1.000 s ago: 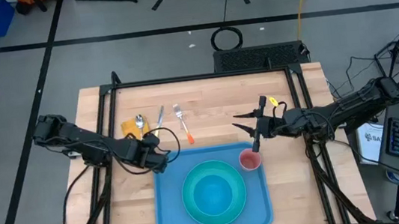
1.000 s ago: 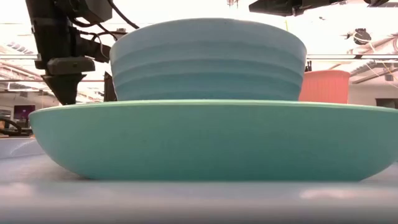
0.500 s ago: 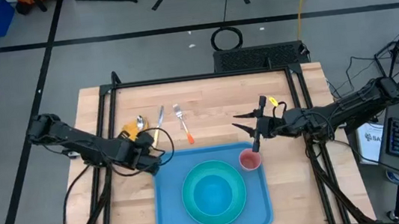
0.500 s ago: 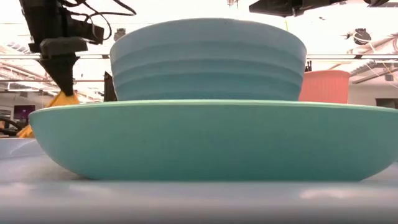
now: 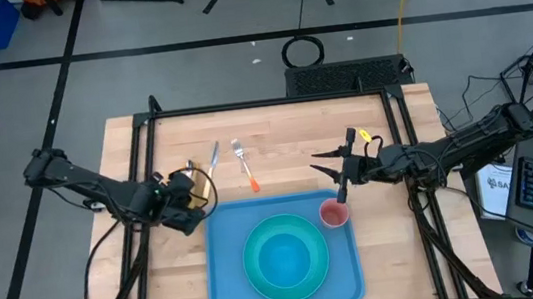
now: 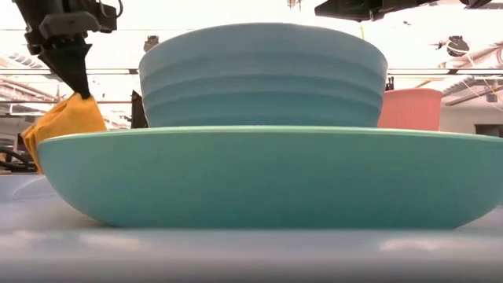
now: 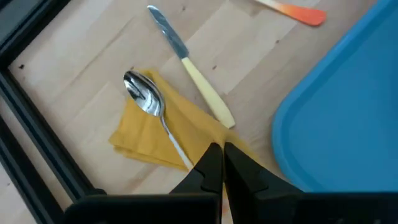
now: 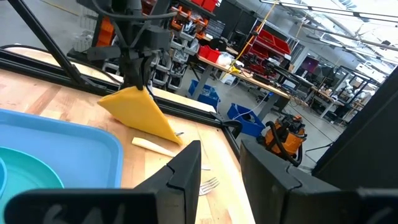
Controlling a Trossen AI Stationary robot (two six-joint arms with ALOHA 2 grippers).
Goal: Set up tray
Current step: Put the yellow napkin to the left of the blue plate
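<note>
The left pincer (image 7: pixel 221 163) is clamped on a corner of the yellow napkin (image 7: pixel 149 134), lifting that edge off the bench (image 5: pixel 274 128) just beside the tray's left rim, with a spoon (image 7: pixel 146 102) lying on the cloth. The blue tray (image 5: pixel 223 275) sits at the bench's near middle, holding a plate (image 5: pixel 256 276), bowl (image 5: pixel 286 256) and pink cup (image 5: pixel 334 213). The right pincer (image 5: pixel 334 165) hangs with fingers apart and empty, over the bench just beyond the cup.

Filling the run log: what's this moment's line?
left gripper: shut on napkin, lifting a corner | spoon: on napkin | right gripper: open, idle | tray: plate, bowl, cup
</note>
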